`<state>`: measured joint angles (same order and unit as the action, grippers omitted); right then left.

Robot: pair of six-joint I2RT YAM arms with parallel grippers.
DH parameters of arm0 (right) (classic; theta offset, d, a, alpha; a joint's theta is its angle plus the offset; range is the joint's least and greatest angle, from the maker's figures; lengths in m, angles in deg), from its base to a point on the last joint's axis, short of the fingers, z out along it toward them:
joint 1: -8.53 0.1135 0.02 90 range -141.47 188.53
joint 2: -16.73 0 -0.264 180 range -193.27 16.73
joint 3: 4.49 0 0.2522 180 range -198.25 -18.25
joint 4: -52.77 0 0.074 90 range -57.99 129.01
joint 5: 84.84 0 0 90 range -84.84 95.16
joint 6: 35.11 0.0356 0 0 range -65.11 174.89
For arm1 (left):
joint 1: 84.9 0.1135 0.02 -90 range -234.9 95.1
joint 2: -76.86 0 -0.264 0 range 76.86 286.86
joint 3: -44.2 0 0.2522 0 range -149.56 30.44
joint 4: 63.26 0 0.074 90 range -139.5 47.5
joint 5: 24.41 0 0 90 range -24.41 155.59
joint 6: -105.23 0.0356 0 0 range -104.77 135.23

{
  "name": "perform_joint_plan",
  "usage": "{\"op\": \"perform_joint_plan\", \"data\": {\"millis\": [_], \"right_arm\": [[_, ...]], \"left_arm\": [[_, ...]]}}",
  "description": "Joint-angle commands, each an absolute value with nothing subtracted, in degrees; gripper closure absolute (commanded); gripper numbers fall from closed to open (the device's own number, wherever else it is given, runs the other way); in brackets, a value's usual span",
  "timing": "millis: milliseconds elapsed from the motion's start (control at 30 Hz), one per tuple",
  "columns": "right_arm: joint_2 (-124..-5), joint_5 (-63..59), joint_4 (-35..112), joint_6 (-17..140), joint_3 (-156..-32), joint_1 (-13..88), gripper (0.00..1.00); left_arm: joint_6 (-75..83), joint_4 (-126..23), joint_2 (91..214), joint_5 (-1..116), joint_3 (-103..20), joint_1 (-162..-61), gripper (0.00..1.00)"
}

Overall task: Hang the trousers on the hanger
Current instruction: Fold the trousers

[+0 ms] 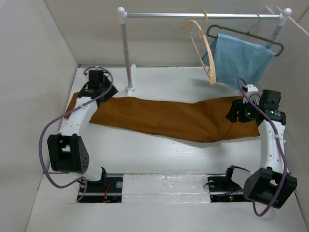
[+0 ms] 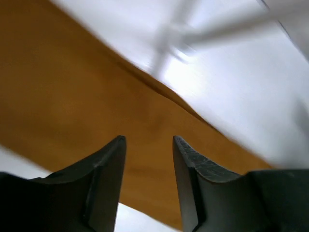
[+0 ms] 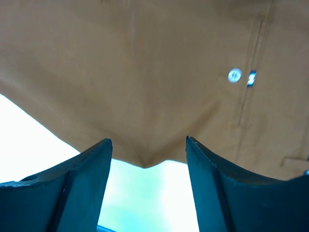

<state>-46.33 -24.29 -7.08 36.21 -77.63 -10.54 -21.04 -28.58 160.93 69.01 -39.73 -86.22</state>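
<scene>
The rust-brown trousers (image 1: 164, 116) lie flat and stretched across the table from left to right. The pale wooden hanger (image 1: 203, 48) hangs by its hook from the rail, apart from the trousers. My left gripper (image 1: 99, 89) hovers over the trousers' left end; in the left wrist view its jaws (image 2: 148, 140) stand open above the brown cloth (image 2: 72, 96) with nothing between them. My right gripper (image 1: 241, 113) sits over the right end, by the waistband; its jaws (image 3: 148, 142) are open, with the cloth's edge (image 3: 145, 96) and a small button (image 3: 234, 75) just beyond the fingertips.
A metal clothes rail (image 1: 203, 15) on a white post (image 1: 127, 53) stands at the back. A dark grey hanger (image 1: 251, 35) holding a light blue cloth (image 1: 239, 60) hangs on it beside the wooden hanger. Walls enclose the table on the left, the right and the back.
</scene>
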Motion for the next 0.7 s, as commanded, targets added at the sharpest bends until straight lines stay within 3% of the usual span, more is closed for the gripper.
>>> {"op": "perform_joint_plan", "data": {"millis": [0, 167, 267, 300, 367, 500, 667], "right_arm": [[-46.6, -27.1, -8.0, 37.1, -74.4, -12.5, 0.31], [-44.3, -24.3, 7.2, 43.3, -70.7, -13.9, 0.37], [-48.8, -24.0, 19.5, 47.4, -65.3, -14.9, 0.49], [-50.7, -23.8, 22.5, 48.1, -63.8, -14.9, 0.58], [-55.7, -22.5, 25.5, 48.0, -61.5, -16.9, 0.60], [-65.3, -21.0, 26.8, 48.2, -57.3, -21.1, 0.75], [-57.5, -23.8, 26.4, 47.6, -52.7, -26.5, 0.76]], "left_arm": [[-17.8, -36.7, 162.4, 57.7, -40.3, -92.0, 0.59], [-17.5, -40.9, 169.4, 55.9, -40.6, -92.5, 0.65], [-17.8, -40.1, 174.5, 61.8, -40.1, -90.2, 0.67], [-18.5, -40.1, 176.2, 61.9, -39.4, -88.9, 0.67], [-23.4, -41.3, 177.3, 62.2, -35.2, -84.1, 0.68], [-30.6, -44.1, 176.7, 59.2, -25.0, -76.1, 0.68], [-34.9, -48.8, 169.7, 56.3, -14.2, -69.6, 0.66]]}}
